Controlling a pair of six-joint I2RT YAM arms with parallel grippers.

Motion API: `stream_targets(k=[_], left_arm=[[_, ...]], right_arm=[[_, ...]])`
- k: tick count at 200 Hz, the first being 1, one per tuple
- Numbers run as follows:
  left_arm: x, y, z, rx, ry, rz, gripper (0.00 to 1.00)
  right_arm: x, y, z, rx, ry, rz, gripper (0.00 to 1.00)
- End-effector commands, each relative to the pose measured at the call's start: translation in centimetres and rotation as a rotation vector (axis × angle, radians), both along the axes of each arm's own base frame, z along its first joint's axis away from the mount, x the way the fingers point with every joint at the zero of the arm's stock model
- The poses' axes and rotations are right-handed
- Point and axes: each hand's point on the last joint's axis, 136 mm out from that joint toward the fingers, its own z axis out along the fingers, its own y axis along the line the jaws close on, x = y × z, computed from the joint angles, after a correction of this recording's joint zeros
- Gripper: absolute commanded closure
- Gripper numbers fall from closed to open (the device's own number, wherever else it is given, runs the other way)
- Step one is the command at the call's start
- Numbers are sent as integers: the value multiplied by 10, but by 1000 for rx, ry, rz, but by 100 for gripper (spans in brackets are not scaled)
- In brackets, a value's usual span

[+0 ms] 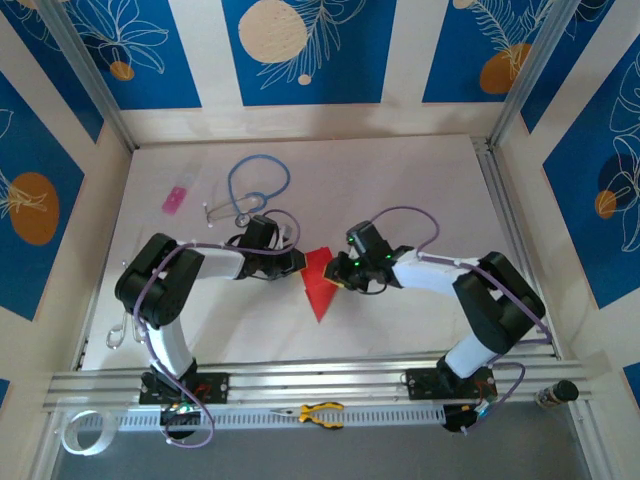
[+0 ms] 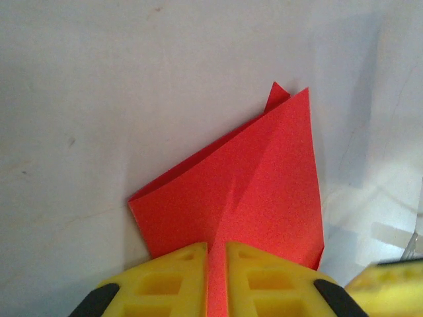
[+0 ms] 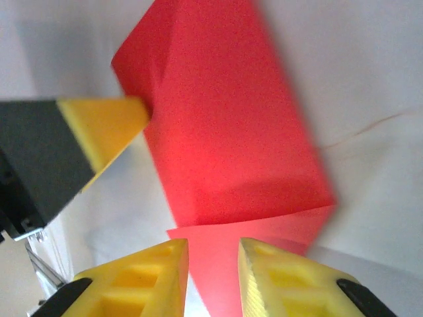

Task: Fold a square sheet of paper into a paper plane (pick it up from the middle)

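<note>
At the middle of the table [image 1: 400,180], between the two arms, the square sheet of paper [image 1: 320,282] lies partly folded into a red wedge whose tip points toward the arm bases. The left gripper [image 2: 217,249] is closing on it: in the left wrist view the yellow fingers [image 2: 175,271] are still slightly apart, with the red layers seen between them, at a crease running up the sheet. The right gripper [image 3: 213,254] sits at the opposite edge with its jaws parted. A red flap lies in the gap, and neither pad appears to press on it.

The step in hand looks like setting a fold while one claw anchors the paper. To do it well, the left grip should hold firm without dragging, since thin paper likely slides on the smooth surface and its layers can shear out of line. The right claw should take only the flap it means to move, close near the edge, and bring that edge up to the crease before pressing down. A slow, low arc would avoid crumpling at the anchored side.
</note>
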Motion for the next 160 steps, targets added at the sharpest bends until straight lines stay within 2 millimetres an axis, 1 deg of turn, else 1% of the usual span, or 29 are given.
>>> stream_targets(k=[1, 20, 34, 78, 102, 119, 139, 160], left_arm=[[-9, -7, -14, 5, 12, -78, 86], [-10, -10, -13, -2, 6, -101, 86], [-9, -12, -12, -1, 3, -113, 87], [-11, -13, -12, 9, -1, -140, 87], [-12, -13, -11, 12, 0, -140, 87], [-11, -12, -11, 13, -3, -138, 87], [-11, -12, -10, 14, -4, -138, 87], [-11, -12, -10, 11, -2, -135, 87]], right_arm=[[-9, -24, -7, -17, 35, 2, 72], [-7, -28, -3, 10, 44, 8, 71], [-6, -30, -5, 24, 65, 8, 71], [-2, -20, -8, 86, 84, 27, 71], [2, -18, -11, 89, 94, 31, 71], [4, -19, -15, 80, 99, 31, 71], [7, -16, -13, 96, 70, 54, 71], [10, -18, -16, 88, 71, 50, 71]])
